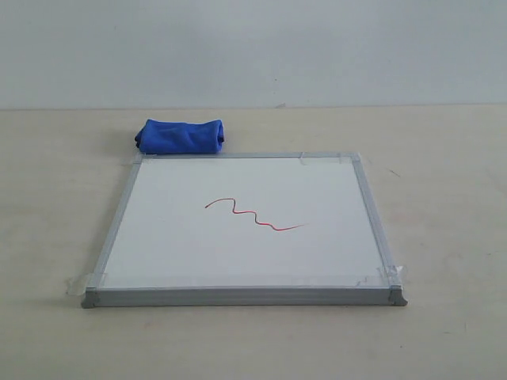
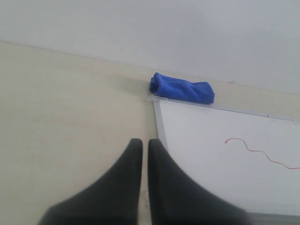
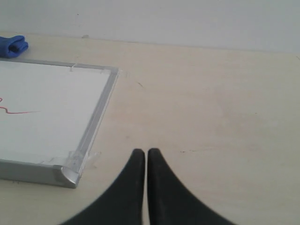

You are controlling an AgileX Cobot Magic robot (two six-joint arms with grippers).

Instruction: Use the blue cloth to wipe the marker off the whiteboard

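The whiteboard (image 1: 174,253) lies flat on the table, grey-framed and taped at its corners. A thin red wavy marker line (image 1: 253,214) crosses its middle. The blue cloth (image 1: 181,136), rolled up, rests on the table just behind the board's far left corner. Neither gripper shows in the exterior view. In the left wrist view my left gripper (image 2: 145,143) is shut with nothing in it, hovering by the board's left edge (image 2: 161,126), the cloth (image 2: 182,88) well ahead. My right gripper (image 3: 146,153) is shut and empty, over bare table beside the board's near right corner (image 3: 70,176).
Pale beige tabletop (image 1: 444,158) surrounds the board on all sides. A plain light wall (image 1: 253,47) rises behind the table. Clear tape pieces (image 1: 83,283) hold the board's corners down.
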